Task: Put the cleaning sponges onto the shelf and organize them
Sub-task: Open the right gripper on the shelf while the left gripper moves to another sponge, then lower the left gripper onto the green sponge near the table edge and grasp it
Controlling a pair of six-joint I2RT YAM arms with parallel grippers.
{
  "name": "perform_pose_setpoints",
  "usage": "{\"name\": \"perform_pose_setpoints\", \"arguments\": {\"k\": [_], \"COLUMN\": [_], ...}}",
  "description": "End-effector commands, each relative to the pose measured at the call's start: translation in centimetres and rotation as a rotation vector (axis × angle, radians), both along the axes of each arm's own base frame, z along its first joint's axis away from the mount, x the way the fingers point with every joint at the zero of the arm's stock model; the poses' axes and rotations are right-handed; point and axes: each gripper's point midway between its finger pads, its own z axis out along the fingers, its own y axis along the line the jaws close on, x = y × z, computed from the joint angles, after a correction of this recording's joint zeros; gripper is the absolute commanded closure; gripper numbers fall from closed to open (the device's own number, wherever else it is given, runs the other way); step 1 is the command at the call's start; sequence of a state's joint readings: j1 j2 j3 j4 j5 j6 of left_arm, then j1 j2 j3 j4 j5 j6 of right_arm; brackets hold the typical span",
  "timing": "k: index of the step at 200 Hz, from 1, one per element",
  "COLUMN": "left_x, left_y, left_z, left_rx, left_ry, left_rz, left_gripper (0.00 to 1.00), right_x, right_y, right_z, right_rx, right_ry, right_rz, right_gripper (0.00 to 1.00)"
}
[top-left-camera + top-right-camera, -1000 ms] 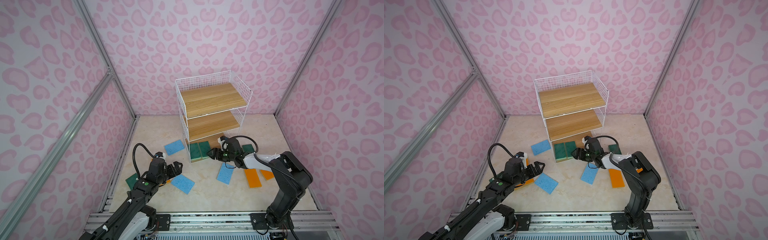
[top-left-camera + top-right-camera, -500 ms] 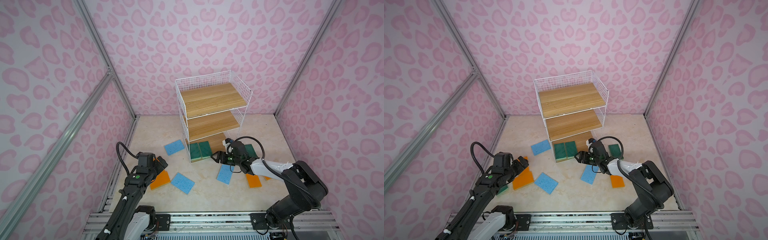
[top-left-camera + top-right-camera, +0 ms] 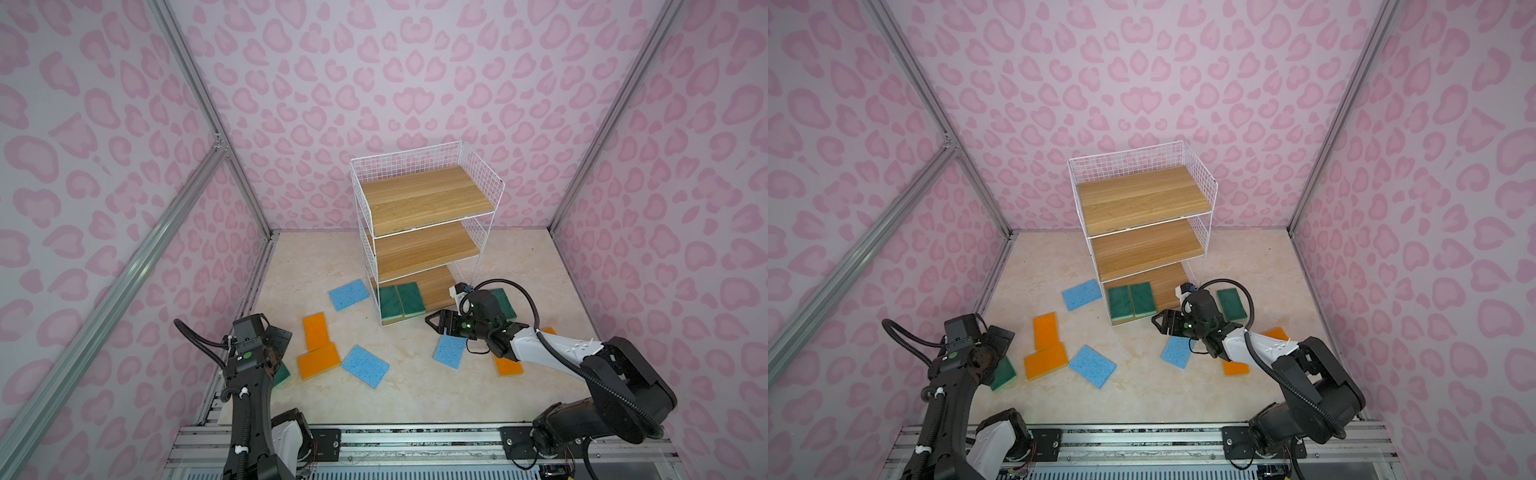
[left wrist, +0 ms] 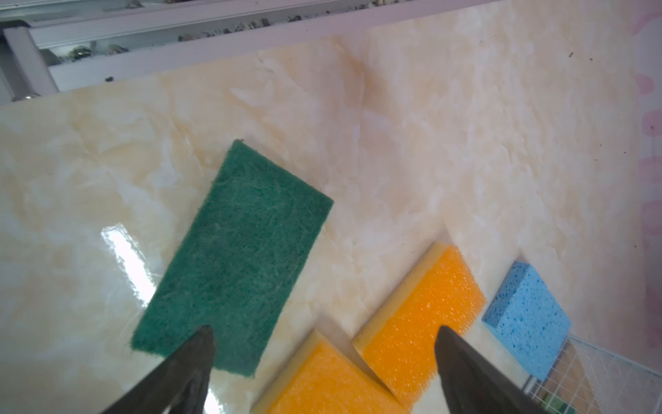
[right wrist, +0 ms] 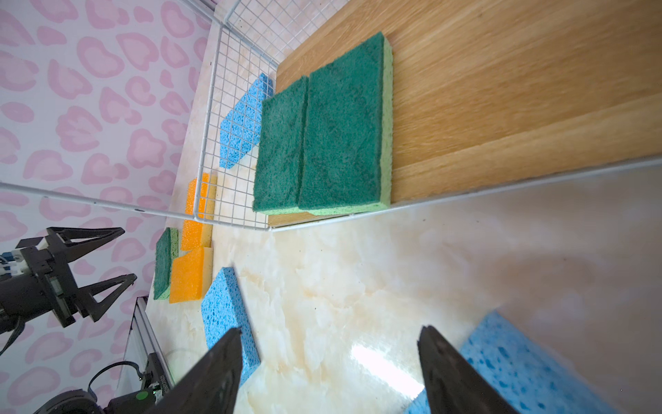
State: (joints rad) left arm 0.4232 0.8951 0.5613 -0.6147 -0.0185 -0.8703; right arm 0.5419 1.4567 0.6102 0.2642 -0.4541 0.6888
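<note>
Green sponge (image 4: 233,258) below wide-spread left fingers (image 4: 179,369); right fingers (image 5: 215,372) apart, both empty

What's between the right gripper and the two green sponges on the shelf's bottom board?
Only bare tabletop and the front wire of the shelf, as the right wrist view shows.

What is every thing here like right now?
White wire shelf with oak-wood boards, upright; top two boards bare.
Two dark green rectangular sponges, flat, side by side on bottom board.
Other dark green sponges, flat on floor.
Light blue porous sponges, flat on floor.
Orange-topped sponges, flat on floor.
Left end effector, open, empty.
Right end effector, open, empty.
</note>
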Motion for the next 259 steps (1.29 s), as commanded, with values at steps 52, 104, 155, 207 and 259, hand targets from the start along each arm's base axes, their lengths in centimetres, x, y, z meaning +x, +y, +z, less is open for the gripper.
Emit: {"name": "perform_pose_setpoints", "arguments": {"k": [52,104,155,207,259], "left_x": [-1.0,-1.6,-1.2,-1.3,-0.7], "left_y": [2.8,3.7,3.8,3.6,3.3], "left_z": [-2.5,-3.7,-4.8,-7.1,-7.8], "left_rx": [-0.01,-0.002,-0.021,-0.05,-0.043], "left_ry": [0.112,0.145,0.157,0.183,0.197], "left_rz": [0.123,0.191,0.204,0.223,0.188], "left_gripper": [0.04,0.04,0.02,0.0,0.12], "right_x": [-0.2,0.0,0.3,0.3,0.3], "right_y": [0.3,0.5,0.7,0.9,0.7], "right_z": [-0.1,-1.3,-1.8,-2.0,-2.2], "right_rx": [0.011,0.006,0.0,0.0,-0.006], "right_ry": [-0.006,0.021,0.033,0.036,0.035], "right_rz": [0.02,0.017,0.014,0.018,0.015], "right_gripper": [0.23,0.23,0.24,0.24,0.25]}}
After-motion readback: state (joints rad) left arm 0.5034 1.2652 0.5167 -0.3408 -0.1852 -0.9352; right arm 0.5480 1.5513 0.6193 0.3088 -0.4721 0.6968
